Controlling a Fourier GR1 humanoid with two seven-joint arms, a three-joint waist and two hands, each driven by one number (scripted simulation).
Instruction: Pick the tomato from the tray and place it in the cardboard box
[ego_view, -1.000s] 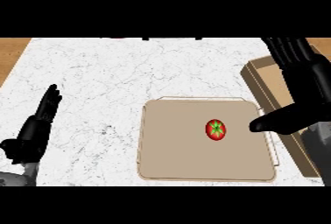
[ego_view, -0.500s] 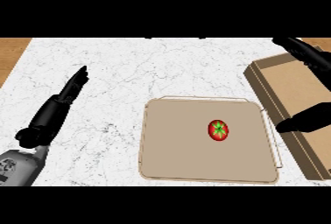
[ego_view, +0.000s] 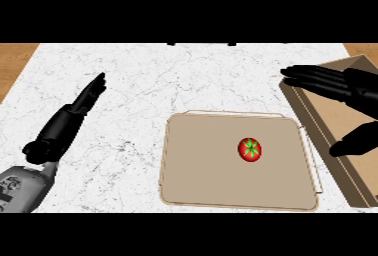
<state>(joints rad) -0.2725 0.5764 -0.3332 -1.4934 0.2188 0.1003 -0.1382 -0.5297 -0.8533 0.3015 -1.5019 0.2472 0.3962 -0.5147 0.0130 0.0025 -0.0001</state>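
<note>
We see the red tomato (ego_view: 249, 149) on the flat tan tray (ego_view: 199, 170); at 3 o'clock, our spread right hand (ego_view: 347, 90) overhangs the brown cardboard box (ego_view: 332, 130); left hand (ego_view: 70, 117) straight-fingered at 9.

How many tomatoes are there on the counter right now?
1. The tomato lies on the tray, right of the tray's middle. The cardboard box at the right is partly covered by the right hand, so its inside is not fully visible.

White marbled counter (ego_view: 184, 80) with apparently wooden strips (ego_view: 16, 60) at its edges.
</note>
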